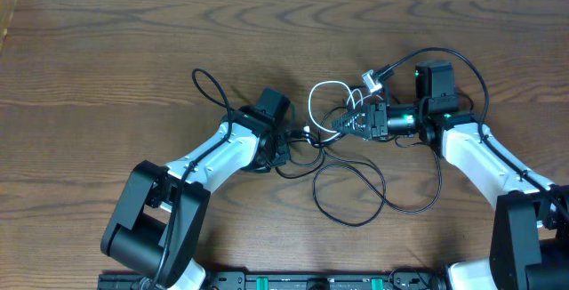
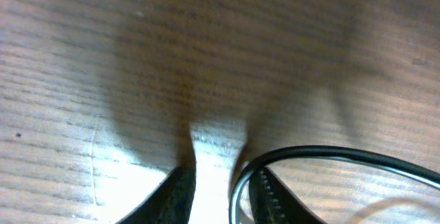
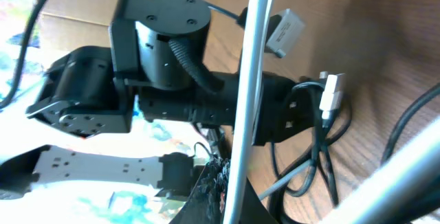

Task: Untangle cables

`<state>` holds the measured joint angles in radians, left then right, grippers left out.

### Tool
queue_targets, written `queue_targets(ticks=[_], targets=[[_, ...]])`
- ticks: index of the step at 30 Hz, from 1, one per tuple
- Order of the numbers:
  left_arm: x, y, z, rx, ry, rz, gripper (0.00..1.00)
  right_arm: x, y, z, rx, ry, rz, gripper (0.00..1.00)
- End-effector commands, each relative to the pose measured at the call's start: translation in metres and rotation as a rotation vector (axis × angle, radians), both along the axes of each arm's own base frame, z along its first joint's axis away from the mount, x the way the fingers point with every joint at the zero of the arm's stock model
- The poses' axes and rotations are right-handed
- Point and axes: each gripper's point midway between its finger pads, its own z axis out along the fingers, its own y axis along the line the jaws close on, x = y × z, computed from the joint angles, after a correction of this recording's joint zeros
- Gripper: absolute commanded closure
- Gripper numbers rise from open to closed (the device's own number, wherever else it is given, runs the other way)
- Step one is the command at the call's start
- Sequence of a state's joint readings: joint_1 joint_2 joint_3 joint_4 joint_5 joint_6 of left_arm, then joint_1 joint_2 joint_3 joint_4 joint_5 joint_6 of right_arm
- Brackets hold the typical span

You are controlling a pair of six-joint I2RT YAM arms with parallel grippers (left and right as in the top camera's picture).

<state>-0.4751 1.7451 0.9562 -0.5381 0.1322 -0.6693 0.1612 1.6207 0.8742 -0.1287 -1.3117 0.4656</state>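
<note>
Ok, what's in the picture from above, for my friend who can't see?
Two robot arms reach in from the bottom corners of a wooden table and meet over a tangle of thin cables. A white cable curls between the left gripper and right gripper, and black cables loop out toward the front.

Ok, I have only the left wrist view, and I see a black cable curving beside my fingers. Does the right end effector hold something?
Observer: Yes, the right end effector is shut on the white cable, which loops away from it over the table.
Operator: And where is it from my side?
Observer: Close. The left end effector sits just beside it, with a small white plug between them.
Operator: Is any black cable lying free?
Observer: A big loop of black cable lies nearer the robot bases, away from both end effectors.
</note>
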Motion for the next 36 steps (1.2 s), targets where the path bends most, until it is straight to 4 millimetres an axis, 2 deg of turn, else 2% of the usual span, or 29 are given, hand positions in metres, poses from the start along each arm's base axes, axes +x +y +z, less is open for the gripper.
queue_targets(ticks=[1,3,5,8,11,14,18,21,26,32,36], targets=[[0.005,0.008,-0.005,0.042,-0.02,0.011,0.55,-0.009,0.001,0.02,0.075,-0.034,0.061,0.99],[0.008,0.006,-0.005,0.035,-0.032,0.012,0.42,-0.01,0.003,0.018,0.066,-0.033,0.061,0.99],[0.009,0.005,-0.004,0.031,-0.04,0.012,0.36,-0.01,0.006,0.015,0.05,-0.028,0.057,0.99],[0.01,0.001,-0.004,0.011,-0.039,0.0,0.17,-0.007,0.007,0.005,-0.005,-0.01,0.024,0.99],[0.008,-0.013,0.002,-0.073,-0.037,-0.122,0.16,-0.001,0.003,-0.009,-0.076,0.013,-0.027,0.99],[0.008,-0.03,0.022,-0.216,-0.042,-0.199,0.14,0.001,0.0,-0.018,-0.123,0.014,-0.053,0.99],[0.021,-0.043,0.058,-0.373,-0.118,-0.19,0.13,-0.002,0.0,-0.02,-0.131,0.009,-0.044,0.99],[0.028,-0.047,0.072,-0.415,-0.148,-0.127,0.13,-0.002,0.0,-0.02,-0.131,0.009,-0.044,0.99],[0.024,-0.049,0.064,-0.407,-0.111,-0.098,0.14,-0.002,0.0,-0.02,-0.131,0.008,-0.044,0.99],[0.002,-0.029,0.03,-0.233,-0.006,-0.075,0.2,-0.002,0.0,-0.02,-0.131,0.009,-0.044,0.99],[-0.008,-0.031,0.013,-0.207,0.058,-0.063,0.24,-0.002,0.0,-0.02,-0.131,0.009,-0.044,0.99]])
